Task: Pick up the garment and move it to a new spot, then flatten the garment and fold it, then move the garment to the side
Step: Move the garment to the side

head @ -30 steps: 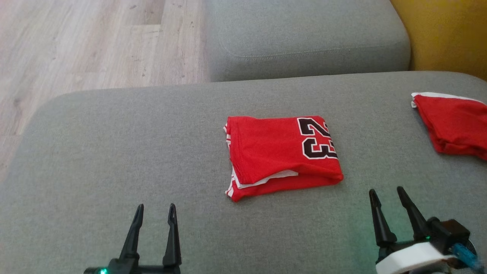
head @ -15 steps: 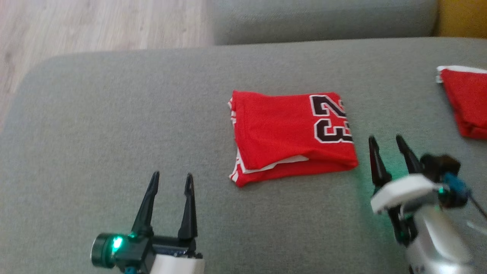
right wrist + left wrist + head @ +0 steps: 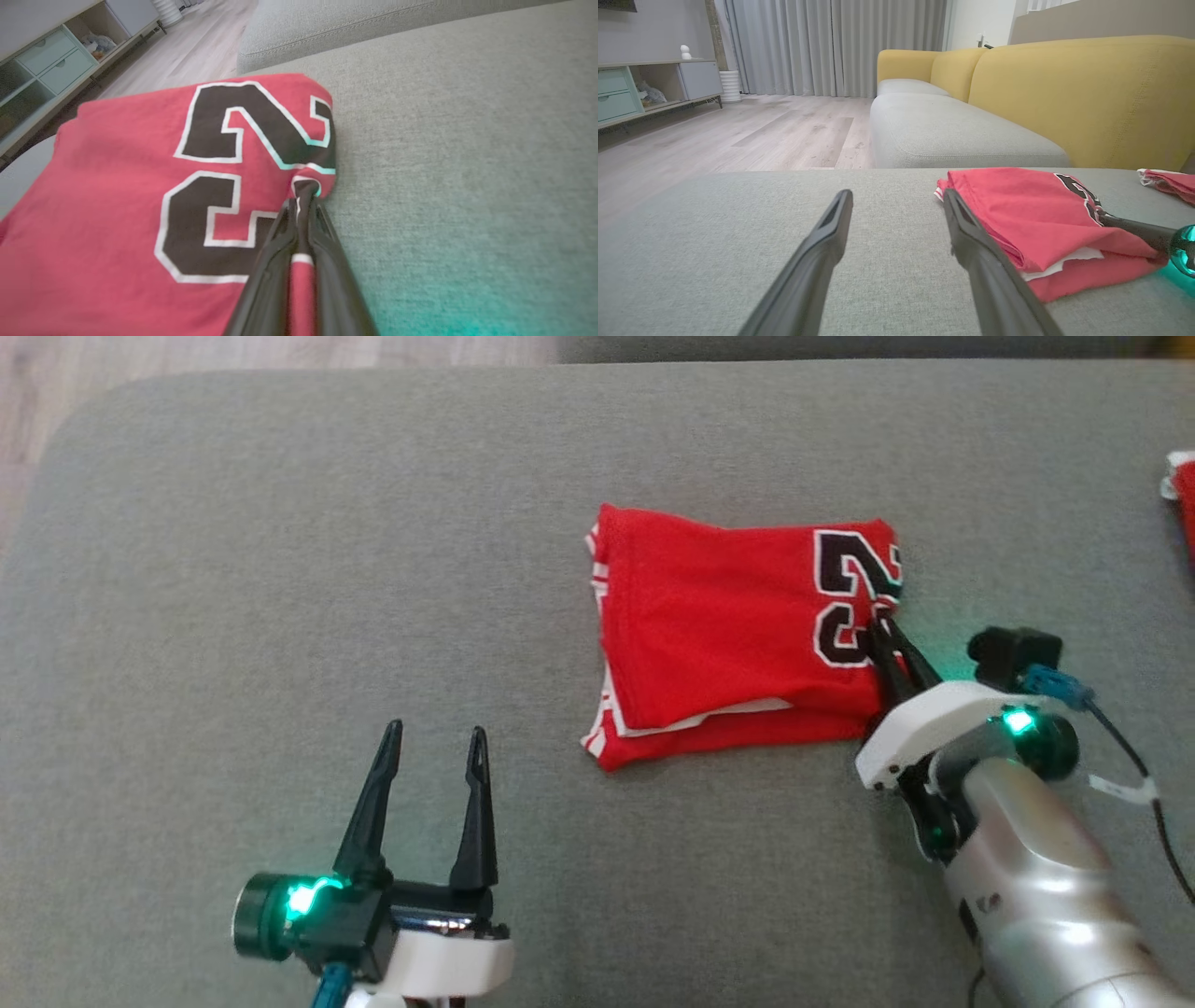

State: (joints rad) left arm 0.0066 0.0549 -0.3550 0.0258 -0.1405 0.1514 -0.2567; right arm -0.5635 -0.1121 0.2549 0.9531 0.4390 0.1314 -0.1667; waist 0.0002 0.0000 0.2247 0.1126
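The garment (image 3: 728,635) is a folded red jersey with black-and-white numerals, lying flat on the grey sofa cushion (image 3: 280,569). My right gripper (image 3: 882,627) is shut on the garment's right edge at the numerals. In the right wrist view the right gripper (image 3: 303,201) has a pinch of red and black cloth between its fingers, and the garment (image 3: 117,186) spreads to their left. My left gripper (image 3: 436,733) stands open over bare cushion, left of and nearer than the garment. In the left wrist view the left gripper (image 3: 897,196) holds nothing, with the garment (image 3: 1017,210) just to its right.
A second red cloth (image 3: 1181,485) lies at the cushion's far right edge. Beyond this cushion sit another grey seat cushion (image 3: 948,135) and the yellow sofa back (image 3: 1087,93). Wooden floor (image 3: 738,135) lies past the cushion's rounded left corner.
The camera has tipped down. My right gripper moved forward to the garment's right edge and shut on it, bunching the cloth there. The left gripper stays open.
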